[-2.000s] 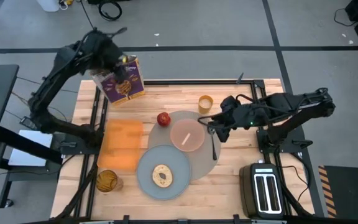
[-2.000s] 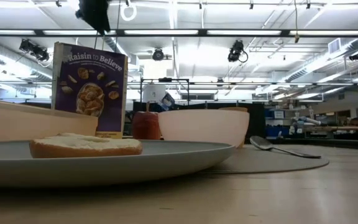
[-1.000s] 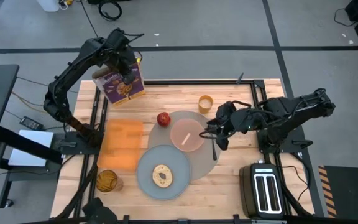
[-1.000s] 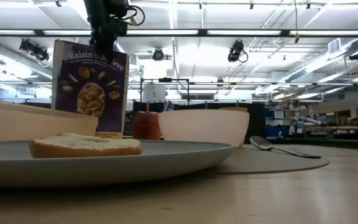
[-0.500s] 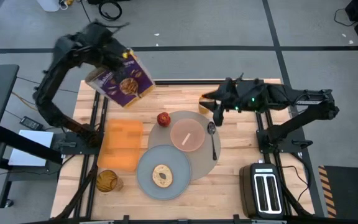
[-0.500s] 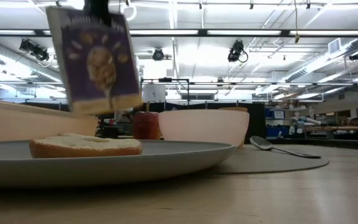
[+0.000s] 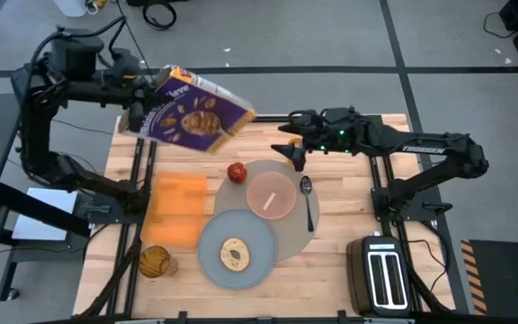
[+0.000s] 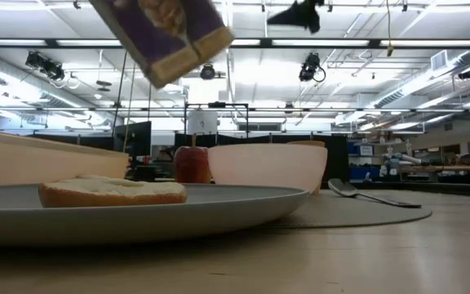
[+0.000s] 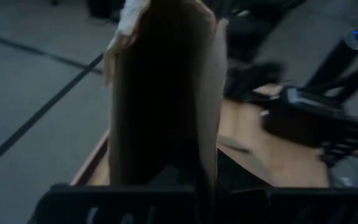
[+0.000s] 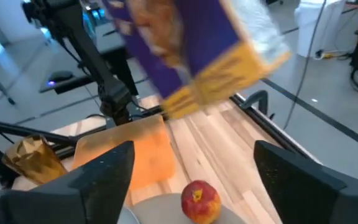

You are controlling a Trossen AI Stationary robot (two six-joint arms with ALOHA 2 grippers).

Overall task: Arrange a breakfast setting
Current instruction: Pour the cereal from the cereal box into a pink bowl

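My left gripper (image 7: 140,115) is shut on a purple cereal box (image 7: 196,115), held tilted, high above the table's far left; it also shows in the low view (image 8: 166,28). My right gripper (image 7: 288,146) is open and empty, above the far side of the round mat (image 7: 288,236), over the spot of the orange cup, whose rim shows behind the bowl (image 8: 307,144). On the mat sit the pink bowl (image 7: 271,195), the spoon (image 7: 308,202) and the grey plate (image 7: 241,234) with the toast (image 7: 234,255). The apple (image 7: 236,171) stands at the mat's far left rim. My left gripper holds the cereal box by its end toward the table's left (image 7: 153,115), coming level from the left. In the left wrist view the box (image 9: 160,99) reaches away from the fingers, edge-on; the gripper's own body hides the place of contact. The box is lifted clear, tilted.
An orange container (image 7: 176,209) lies on the table's left, with an amber glass (image 7: 156,261) at its near end. A black toaster (image 7: 383,274) stands at the near right corner. Bare wood shows to the mat's right (image 7: 344,216).
My left gripper has lifted the cereal box off the table's far left, tipped it over and swung it toward the right. My right gripper has gone from the spoon toward the far edge, over the orange cup. The spoon stays on the mat.
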